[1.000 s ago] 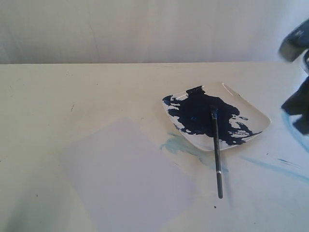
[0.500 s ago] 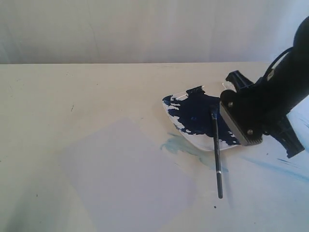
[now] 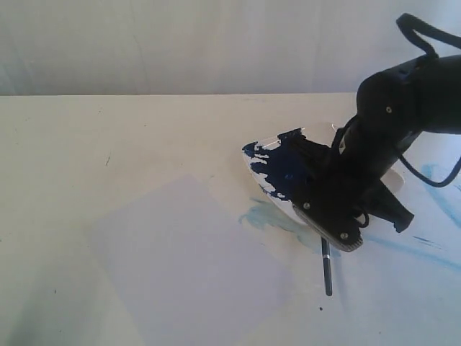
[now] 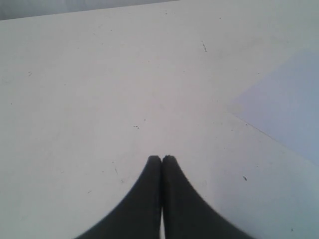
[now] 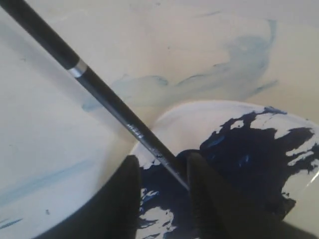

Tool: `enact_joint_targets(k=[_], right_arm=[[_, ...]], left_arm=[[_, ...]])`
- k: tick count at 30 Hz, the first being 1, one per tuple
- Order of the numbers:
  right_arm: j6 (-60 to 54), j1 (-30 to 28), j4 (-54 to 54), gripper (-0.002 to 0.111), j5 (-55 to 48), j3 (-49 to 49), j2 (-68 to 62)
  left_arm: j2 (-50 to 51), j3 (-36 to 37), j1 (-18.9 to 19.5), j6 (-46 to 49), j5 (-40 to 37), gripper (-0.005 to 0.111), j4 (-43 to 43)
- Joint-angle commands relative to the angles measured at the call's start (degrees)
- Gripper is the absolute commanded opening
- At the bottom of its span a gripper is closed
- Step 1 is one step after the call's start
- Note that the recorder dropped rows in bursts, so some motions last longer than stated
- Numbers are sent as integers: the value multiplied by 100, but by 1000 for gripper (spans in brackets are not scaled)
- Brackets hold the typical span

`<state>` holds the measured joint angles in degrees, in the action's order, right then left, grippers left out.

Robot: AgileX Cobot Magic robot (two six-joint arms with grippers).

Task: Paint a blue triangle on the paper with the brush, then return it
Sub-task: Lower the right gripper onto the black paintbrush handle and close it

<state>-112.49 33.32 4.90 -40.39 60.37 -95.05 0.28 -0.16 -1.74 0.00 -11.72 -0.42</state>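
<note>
Right claw (image 5: pixel 163 162) hangs low over the white plate (image 3: pixel 258 171), its two fingers parted and straddling the brush (image 3: pixel 327 272). The gap is wider than the shaft, and whether either finger touches it cannot be told. The brush lies with its long axis running from the plate toward the near edge of the bench (image 3: pixel 108 144). Its tip end is in the dark-blue paint blotch (image 3: pixel 284 169), hidden under the arm in the exterior view. Its tail, with the silver band (image 5: pixel 77 68), sticks out past the plate rim onto the bench, beside the pale blue smears (image 3: pixel 263 216). The paper (image 3: pixel 187 259) lies flat and unmarked to the left of the plate, apart from it. Left claw (image 4: pixel 162 158) is closed on nothing, fingers pressed together above bare bench near a corner of the paper.
</note>
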Motion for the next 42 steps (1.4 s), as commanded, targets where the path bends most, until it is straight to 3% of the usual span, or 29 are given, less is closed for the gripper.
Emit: enact_joint_targets(k=[1,10,42], right_arm=[[-440,32,44,35,-178,24,-158],[-740,32,257,35,-295,24,-420],[-972,43,511,35,896,-619,-587]], left_arm=[[-28,16,10,0,10,0,-40],[-28,16,10,0,10,0,-40],[-28,16,10,0,10,0,-40]])
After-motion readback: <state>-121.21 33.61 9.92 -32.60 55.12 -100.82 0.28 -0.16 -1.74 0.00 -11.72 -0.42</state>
